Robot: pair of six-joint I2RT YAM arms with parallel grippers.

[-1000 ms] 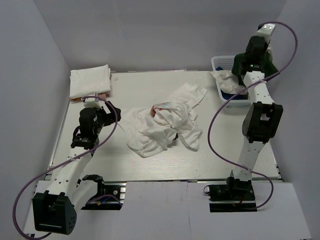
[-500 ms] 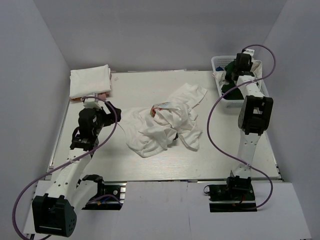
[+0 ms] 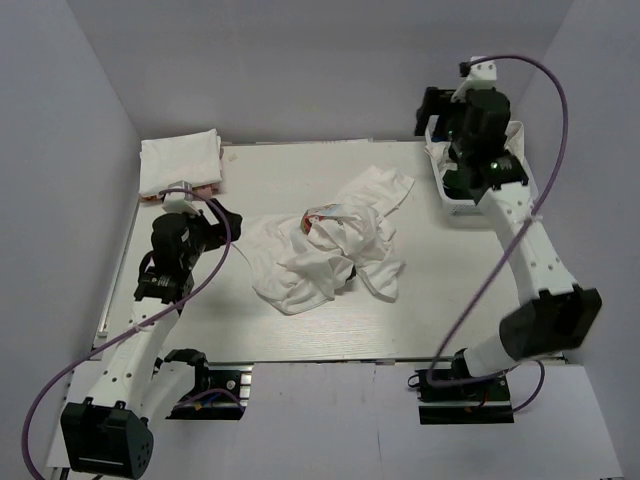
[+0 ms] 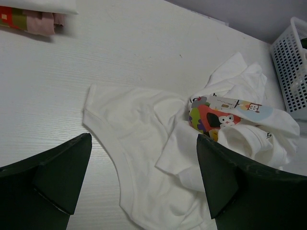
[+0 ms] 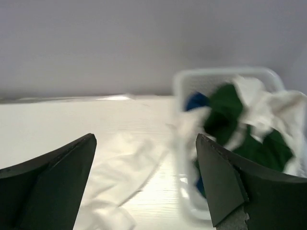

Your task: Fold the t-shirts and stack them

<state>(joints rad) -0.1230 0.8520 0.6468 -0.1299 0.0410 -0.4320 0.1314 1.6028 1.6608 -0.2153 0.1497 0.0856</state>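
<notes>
Right claw (image 5: 144, 143) has lifted from basket (image 5: 221, 73), jaws spread.

basket (image 3: 446, 196) mostly behind right arm (image 3: 482, 110) | right wrist view smeared, basketed t-shirts (image 5: 230, 110) blurry | folded stack (image 4: 38, 5) clipped at top edge

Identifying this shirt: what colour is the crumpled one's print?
Multicoloured cartoon print, mostly red-orange; best in left wrist view.

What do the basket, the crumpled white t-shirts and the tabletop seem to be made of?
Basket: looks like rigid white plastic, given its moulded grid of holes. Crumpled t-shirts: soft matte white cloth, lying in folds; likely cotton, unconfirmed. Tabletop: matte white with fine grain lines; painted wood or laminate, can't tell.
</notes>
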